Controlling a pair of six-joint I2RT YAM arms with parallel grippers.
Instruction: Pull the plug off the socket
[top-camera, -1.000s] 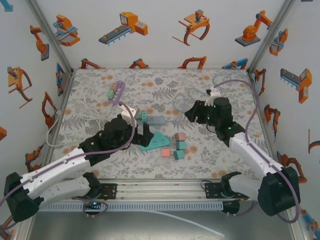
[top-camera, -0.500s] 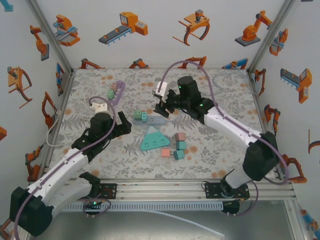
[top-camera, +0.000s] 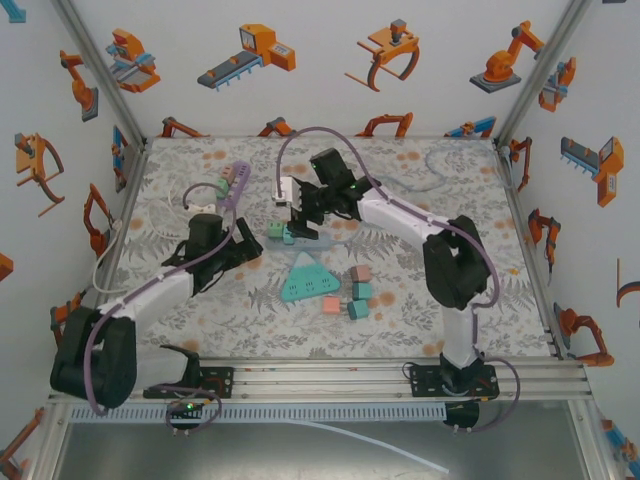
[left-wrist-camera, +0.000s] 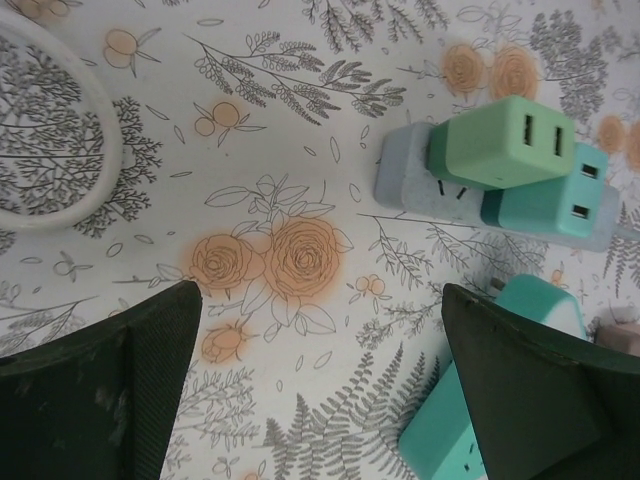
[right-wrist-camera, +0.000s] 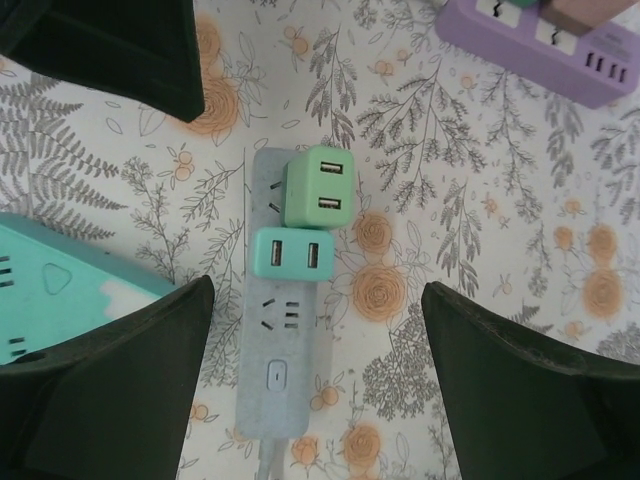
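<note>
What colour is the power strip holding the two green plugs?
Pale grey power strip, clearest in the right wrist view.

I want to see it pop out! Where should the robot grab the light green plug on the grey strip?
Probably its blocky body, coming from above. The light green plug sits in the grey strip with no prongs showing, and the teal plug sits tight beside it, so pinch across the strip's width.

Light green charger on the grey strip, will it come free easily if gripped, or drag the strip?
The light green charger may not free easily: it sits plugged in with no prongs showing. The grey strip looks light and nothing pins it, so it may slide along. The charger's smooth boxy sides could slip in a grip.
</note>
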